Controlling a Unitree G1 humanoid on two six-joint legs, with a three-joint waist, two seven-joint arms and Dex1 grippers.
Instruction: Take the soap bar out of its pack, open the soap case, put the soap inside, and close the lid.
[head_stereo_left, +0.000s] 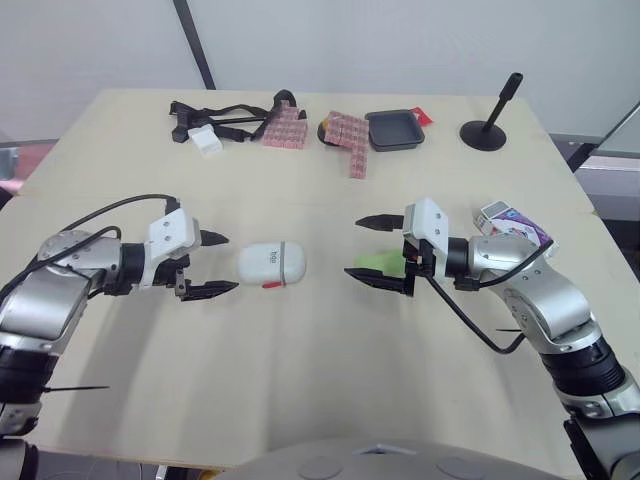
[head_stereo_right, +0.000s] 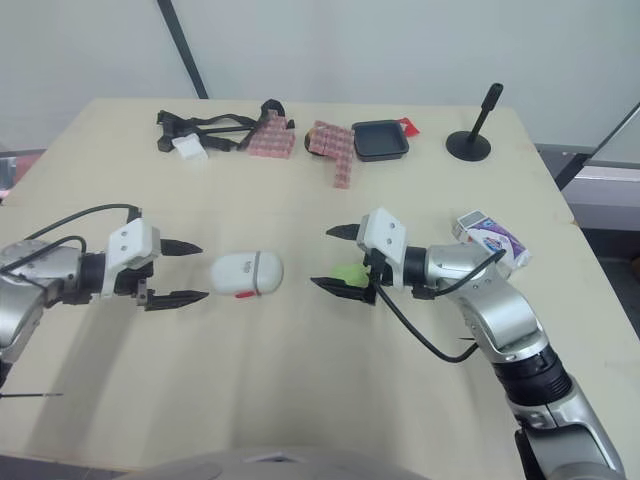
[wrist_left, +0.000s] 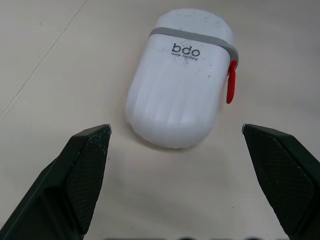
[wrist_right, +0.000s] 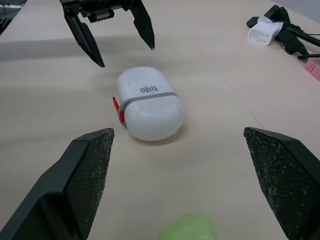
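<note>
Well, we have the case lying closed, its red latch on the side nearest us. Our left gripper hangs just left of the case, fingers wide apart and empty. Our right gripper is near the case's right end, also spread and empty. The green soap lies bare just beneath it, the pack farther right. The case looks hard, smooth and light, likely to skid, so we'd pinch across its ribbed sides. The soap seems firm but slick.

White soap case shut, on table, beyond left pincer, fingers spread wide.
</note>
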